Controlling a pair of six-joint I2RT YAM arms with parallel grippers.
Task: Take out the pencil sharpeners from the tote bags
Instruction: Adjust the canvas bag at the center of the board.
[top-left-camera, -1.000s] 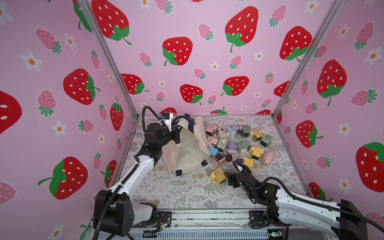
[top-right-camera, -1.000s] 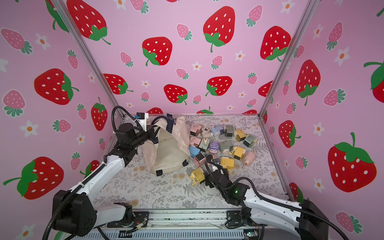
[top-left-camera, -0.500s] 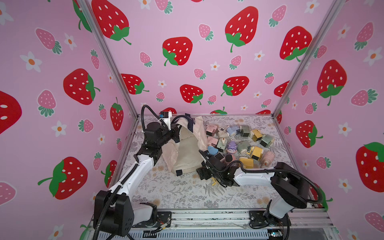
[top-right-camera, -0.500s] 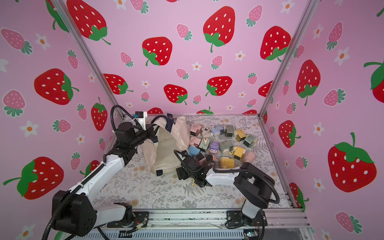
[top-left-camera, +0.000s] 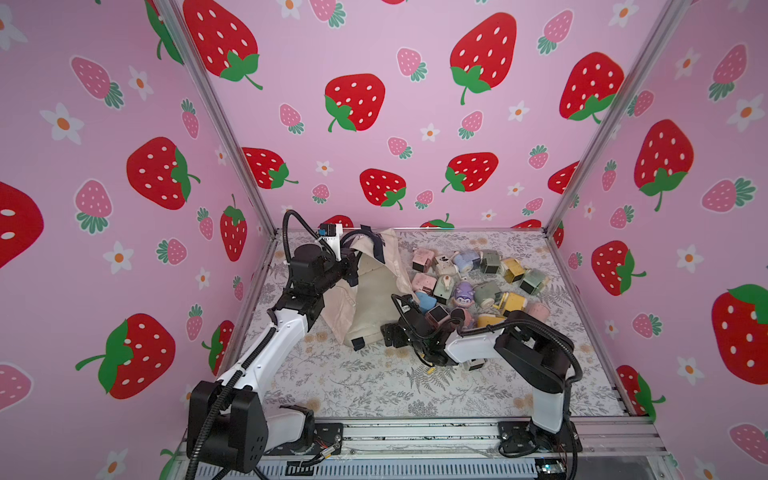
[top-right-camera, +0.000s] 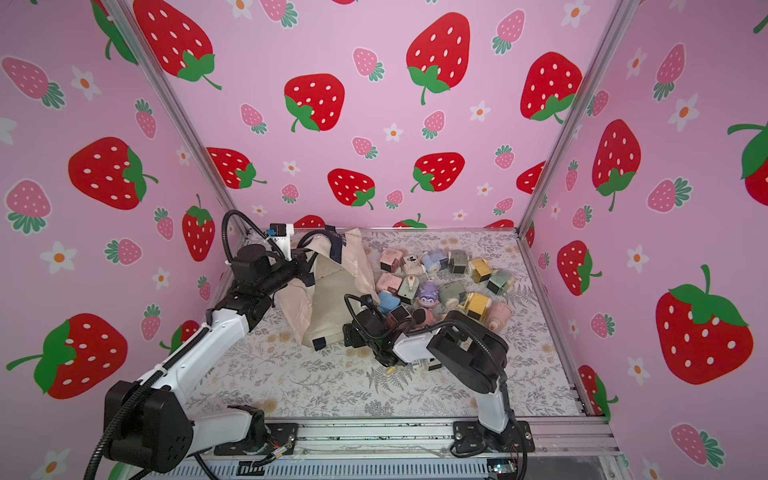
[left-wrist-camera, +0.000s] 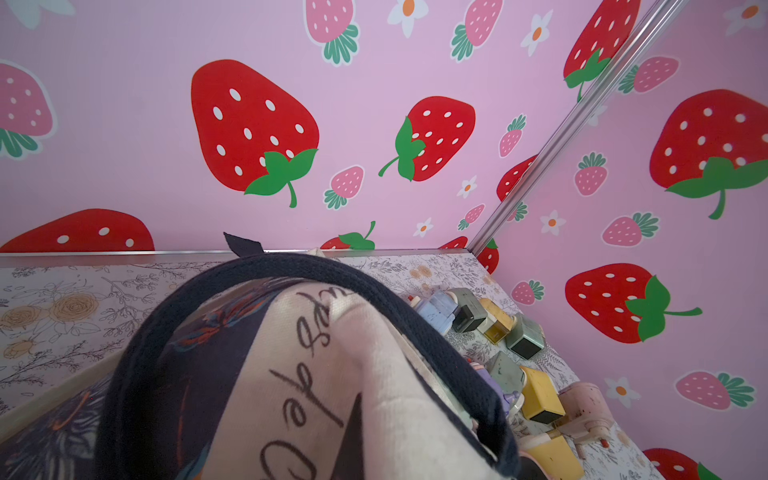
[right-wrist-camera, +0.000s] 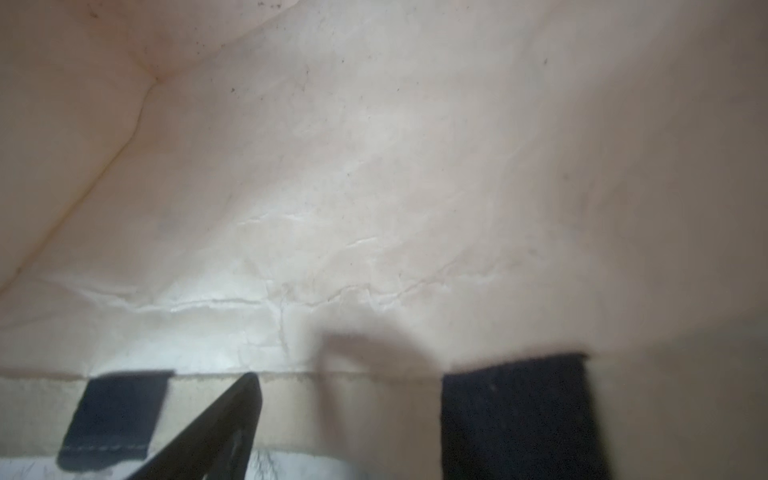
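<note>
In both top views the cream tote bag (top-left-camera: 370, 299) stands peaked like a tent at the far left of the table (top-left-camera: 374, 386). Its top is pulled up by the left pincer (top-left-camera: 350, 266), which is clamped shut on the canvas. The pencil sharpeners (top-left-camera: 469, 286) lie outside the bag. They form a loose heap of pink, blue, yellow, grey-green and purple boxes on the table just to its right, toward the back wall. The right pincer (top-left-camera: 388, 334) sits low at the bag's near lower edge, its jaws standing apart and holding nothing.

The left wrist view adds what the top views cannot. It shows the bag's dark floral panel (left-wrist-camera: 208, 328) and script lettering (left-wrist-camera: 311, 332), with a navy handle (left-wrist-camera: 291, 266) looping over them and several sharpeners past the bag's edge. The right wrist view is filled by creased, somewhat blurred canvas seen close. Two navy handle tabs (right-wrist-camera: 515, 415) are sewn at the hem, and one black finger (right-wrist-camera: 216, 428) reaches toward it. No view shows whether any sharpener is inside the bag.

The right arm (top-left-camera: 478, 349) crosses in front of the heap's near side and covers part of a yellow sharpener (top-left-camera: 490, 321). Strawberry-print walls (top-left-camera: 374, 104) close the table on three sides.
</note>
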